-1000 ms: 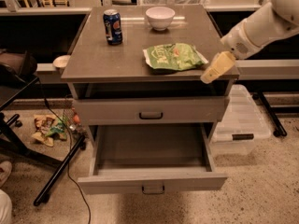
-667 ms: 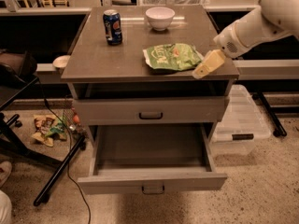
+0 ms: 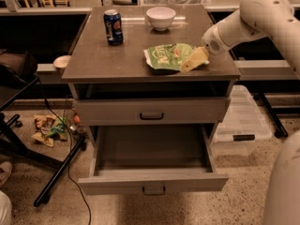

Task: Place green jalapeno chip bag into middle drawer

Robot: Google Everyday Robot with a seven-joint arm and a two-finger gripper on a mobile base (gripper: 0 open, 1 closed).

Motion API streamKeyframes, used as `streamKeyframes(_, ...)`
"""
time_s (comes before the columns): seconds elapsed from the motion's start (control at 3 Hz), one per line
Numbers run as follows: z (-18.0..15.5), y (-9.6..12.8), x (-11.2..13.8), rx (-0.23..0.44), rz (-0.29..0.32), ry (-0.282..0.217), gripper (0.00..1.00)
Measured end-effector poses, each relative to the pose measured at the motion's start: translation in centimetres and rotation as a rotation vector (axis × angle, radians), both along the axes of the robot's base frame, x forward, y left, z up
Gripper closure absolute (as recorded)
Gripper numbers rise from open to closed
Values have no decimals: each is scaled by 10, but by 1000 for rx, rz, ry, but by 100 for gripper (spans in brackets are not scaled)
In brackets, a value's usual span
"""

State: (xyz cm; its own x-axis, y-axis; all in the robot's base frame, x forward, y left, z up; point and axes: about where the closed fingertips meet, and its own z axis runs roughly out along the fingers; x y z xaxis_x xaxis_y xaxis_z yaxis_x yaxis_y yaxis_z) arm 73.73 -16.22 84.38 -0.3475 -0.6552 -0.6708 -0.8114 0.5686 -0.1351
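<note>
The green jalapeno chip bag (image 3: 167,56) lies flat on the cabinet top (image 3: 103,60), right of centre near the front edge. My gripper (image 3: 191,63) comes in from the right on the white arm (image 3: 253,18). Its yellowish fingers (image 3: 196,59) rest at the bag's right edge, on or just over it. The middle drawer (image 3: 152,182) is pulled out wide below, and its grey inside is bare. Its small handle (image 3: 153,190) is at the front centre. The upper drawer front (image 3: 151,111) is closed.
A blue soda can (image 3: 113,27) stands at the back left of the top. A white bowl (image 3: 161,18) stands at the back centre. A clear plastic bin (image 3: 241,125) sits on the floor to the right. Black stand legs, a cable and litter (image 3: 47,128) lie on the floor to the left.
My gripper has moved left along the cabinet top, from beyond the bag's right side to its right edge. The bag has not visibly moved.
</note>
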Motion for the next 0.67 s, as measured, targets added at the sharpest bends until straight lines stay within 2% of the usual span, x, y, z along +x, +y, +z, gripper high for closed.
streamKeyframes(0.33,-13,2,15,3,-41,16,18)
streamKeyframes(0.67,-18,-2,23,25,-77,22,41)
